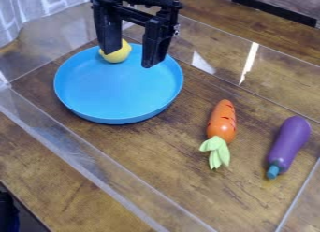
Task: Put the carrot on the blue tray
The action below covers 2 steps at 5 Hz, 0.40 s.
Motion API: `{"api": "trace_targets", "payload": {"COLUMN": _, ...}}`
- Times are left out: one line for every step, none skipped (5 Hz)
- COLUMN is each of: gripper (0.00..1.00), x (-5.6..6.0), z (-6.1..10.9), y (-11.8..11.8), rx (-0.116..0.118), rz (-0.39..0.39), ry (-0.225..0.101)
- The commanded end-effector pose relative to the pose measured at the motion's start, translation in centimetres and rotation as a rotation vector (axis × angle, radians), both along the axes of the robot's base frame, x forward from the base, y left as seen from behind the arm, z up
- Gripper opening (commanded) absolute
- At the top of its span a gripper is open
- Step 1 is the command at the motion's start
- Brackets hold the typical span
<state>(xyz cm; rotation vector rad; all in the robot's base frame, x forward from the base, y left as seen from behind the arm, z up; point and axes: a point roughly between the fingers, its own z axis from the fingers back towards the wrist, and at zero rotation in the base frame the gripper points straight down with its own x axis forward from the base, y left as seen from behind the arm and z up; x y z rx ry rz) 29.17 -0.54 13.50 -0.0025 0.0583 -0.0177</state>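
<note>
The small orange carrot (pixel 220 126) with a pale green leafy top lies on the wooden table, right of the blue tray (pixel 118 91). The tray is a wide round blue dish at the left centre. My black gripper (pixel 134 56) hangs over the tray's far part, pointing down, its two fingers spread wide apart and open with nothing between them. A yellow ball (pixel 115 53) sits in the tray at its far rim, partly behind my left finger. The carrot is well away from the gripper, to its lower right.
A purple eggplant (pixel 289 144) lies right of the carrot near the table's right side. Clear acrylic walls border the work area at the left, the front and the back. The wooden table's front edge runs along the lower left.
</note>
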Motion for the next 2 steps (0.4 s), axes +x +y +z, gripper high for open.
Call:
{"api": "trace_targets", "payload": {"gripper": 1.0, "x": 0.09, "z": -0.61, "y": -0.25, "rx": -0.003, "rz": -0.01, "ry": 0.013}}
{"api": "trace_targets", "payload": {"gripper": 1.0, "x": 0.33, "z": -1.25, "y": -0.69, "rx": -0.008, "rz": -0.026, "ry": 0.022}}
